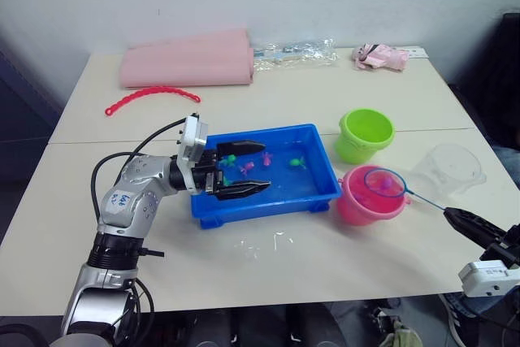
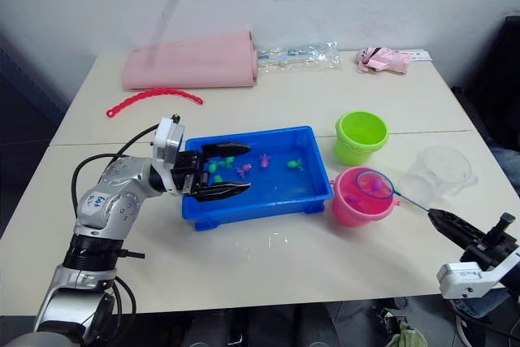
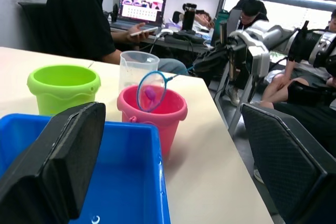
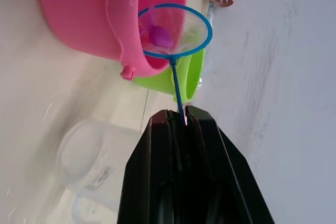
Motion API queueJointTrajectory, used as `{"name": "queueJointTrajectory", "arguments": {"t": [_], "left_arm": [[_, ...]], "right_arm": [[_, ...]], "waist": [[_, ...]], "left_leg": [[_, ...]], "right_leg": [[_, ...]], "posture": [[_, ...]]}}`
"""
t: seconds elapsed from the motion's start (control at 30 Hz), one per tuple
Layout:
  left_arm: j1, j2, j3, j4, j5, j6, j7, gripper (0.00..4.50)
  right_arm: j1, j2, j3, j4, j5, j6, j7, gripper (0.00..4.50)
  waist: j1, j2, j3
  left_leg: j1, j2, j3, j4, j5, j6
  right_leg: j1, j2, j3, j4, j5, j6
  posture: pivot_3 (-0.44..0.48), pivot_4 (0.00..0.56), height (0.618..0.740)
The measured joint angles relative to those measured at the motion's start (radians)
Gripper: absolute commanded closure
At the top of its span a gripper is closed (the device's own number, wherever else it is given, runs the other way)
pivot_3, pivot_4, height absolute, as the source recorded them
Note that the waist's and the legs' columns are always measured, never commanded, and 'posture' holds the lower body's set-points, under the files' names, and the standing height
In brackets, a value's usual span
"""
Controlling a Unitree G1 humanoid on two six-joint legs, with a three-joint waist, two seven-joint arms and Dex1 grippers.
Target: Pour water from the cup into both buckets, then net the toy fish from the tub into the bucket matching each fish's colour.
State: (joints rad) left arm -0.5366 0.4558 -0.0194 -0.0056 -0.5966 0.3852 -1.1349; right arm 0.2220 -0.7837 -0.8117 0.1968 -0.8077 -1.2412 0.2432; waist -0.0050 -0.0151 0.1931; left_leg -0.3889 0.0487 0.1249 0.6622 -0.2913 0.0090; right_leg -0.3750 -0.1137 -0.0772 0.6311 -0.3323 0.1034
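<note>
Over at the right edge of the frame, the right gripper [image 1: 455, 215] has its jaws clamped on the thin handle of the net [image 1: 384, 184], and the hoop hangs right above the mouth of the pink bucket [image 1: 361, 207] with a pink fish [image 4: 160, 36] sitting in the mesh. So we're in the netting stage, at the drop-off: pink fish over pink pail, a match. Just above it in the frame stands the green bucket [image 1: 365, 135], and the clear cup [image 1: 449, 169] sits upright on the bench [image 1: 284, 262] at right, beside the pink bucket. At centre, the blue tub [image 1: 268, 198] holds more fish [image 1: 266, 160], pink and green, scattered in the water. The left gripper [image 1: 240, 168] rests at the tub's left end, jaws wide apart, reaching over the rim and holding nothing. Next, I'd say, the net needs tipping so the fish falls into the pink bucket, then a swing back to the tub for another scoop.
</note>
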Motion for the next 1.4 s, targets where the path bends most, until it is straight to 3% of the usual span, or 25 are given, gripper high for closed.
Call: {"name": "queueJointTrajectory", "arguments": {"t": [0.4,1.03,1.1,1.2,1.33,1.4], "left_arm": [[0.0,-0.012,0.0,0.002,0.001,-0.002,0.018,0.03],[0.016,-0.015,0.001,0.002,0.001,-0.009,0.031,0.03],[0.017,-0.016,0.001,0.002,0.001,-0.015,0.031,0.03],[0.039,-0.01,0.012,0.002,0.001,-0.023,0.029,0.03],[0.077,0.047,0.075,0.005,-0.001,-0.021,0.033,0.03],[0.086,0.059,0.096,0.004,-0.006,-0.021,0.035,0.03]], "right_arm": [[0.153,0.001,0.057,-0.121,-0.035,0.095,-0.19,4.5],[0.257,-0.02,0.133,-0.223,-0.033,0.231,-0.309,4.5],[0.265,-0.023,0.152,-0.213,0.03,0.25,-0.285,4.5],[0.309,-0.083,0.233,-0.216,0.279,0.305,-0.163,4.5],[0.301,-0.178,0.337,-0.365,0.652,0.449,0.027,4.5],[0.273,-0.205,0.362,-0.398,0.74,0.508,0.067,4.5]], "waist": [[0.0,0.0,0.0],[0.0,0.0,0.0],[0.0,0.0,0.0],[-0.001,0.0,0.0],[-0.023,0.0,0.0],[-0.022,0.0,0.0]], "left_leg": [[0.0,0.0,0.0,0.0,0.0,0.0],[0.0,0.0,0.0,0.0,0.0,0.0],[0.0,0.0,0.0,0.0,0.0,0.0],[0.0,0.0,0.0,0.0,0.0,0.0],[0.001,0.002,-0.001,0.0,0.0,0.0],[0.001,0.002,-0.002,0.0,0.0,0.0]], "right_leg": [[0.0,0.0,0.0,0.0,0.0,0.0],[0.0,0.0,0.0,0.0,0.0,0.0],[0.0,0.0,0.0,0.0,0.0,0.0],[0.0,0.0,0.0,0.0,0.0,0.0],[0.0,0.0,0.0,0.002,0.0,0.0],[0.001,0.0,0.0,0.002,0.0,0.0]], "posture": [[0.0,0.15,0.74],[0.0,0.15,0.74],[0.0,0.15,0.74],[0.0,0.15,0.74],[0.0,0.15,0.74],[0.0,0.15,0.74]]}}
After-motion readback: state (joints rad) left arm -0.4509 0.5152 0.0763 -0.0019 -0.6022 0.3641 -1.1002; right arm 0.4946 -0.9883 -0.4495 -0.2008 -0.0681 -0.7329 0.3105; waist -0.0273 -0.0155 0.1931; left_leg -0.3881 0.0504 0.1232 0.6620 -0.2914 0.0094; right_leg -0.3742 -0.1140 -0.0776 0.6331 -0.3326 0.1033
